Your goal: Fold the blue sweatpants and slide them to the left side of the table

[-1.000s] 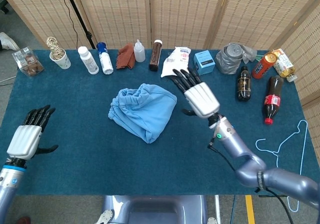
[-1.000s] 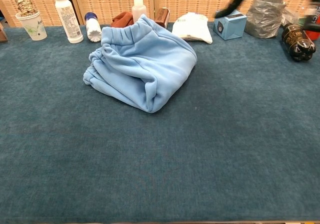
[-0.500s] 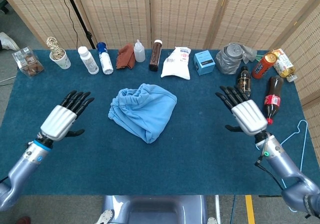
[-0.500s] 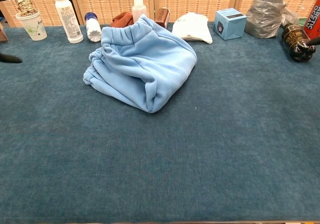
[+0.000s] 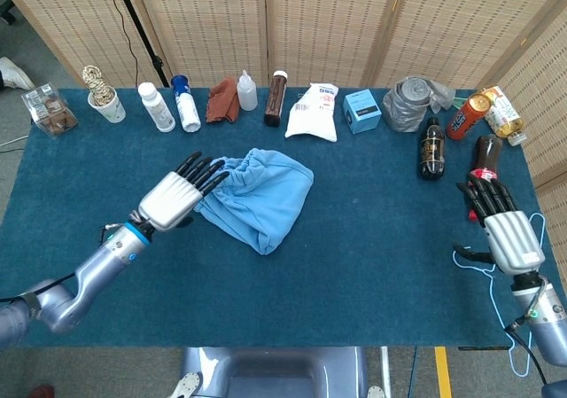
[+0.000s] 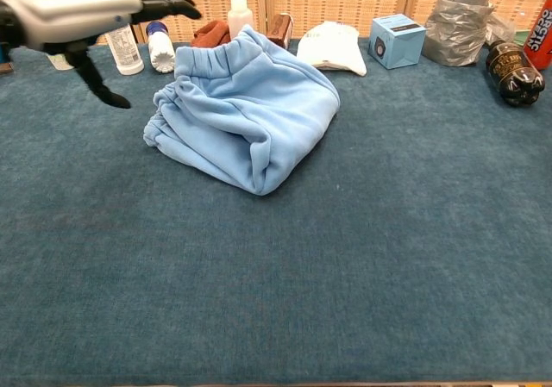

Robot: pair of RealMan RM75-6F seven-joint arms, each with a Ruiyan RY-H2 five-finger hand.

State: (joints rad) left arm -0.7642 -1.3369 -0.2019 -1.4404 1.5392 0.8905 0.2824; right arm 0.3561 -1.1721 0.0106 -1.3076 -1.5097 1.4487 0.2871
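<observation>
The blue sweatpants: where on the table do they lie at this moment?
In the head view the blue sweatpants lie bundled near the table's middle, in front of the white pouch, with the left hand at their left edge.

Sweatpants point(image 5: 257, 194) — light blue; table cloth point(image 5: 372, 265) — dark teal; small box point(image 5: 361, 111) — pale blue; crumpled cloth point(image 5: 221, 101) — rust brown; hands point(image 5: 173, 199) — silver, black fingers.
</observation>
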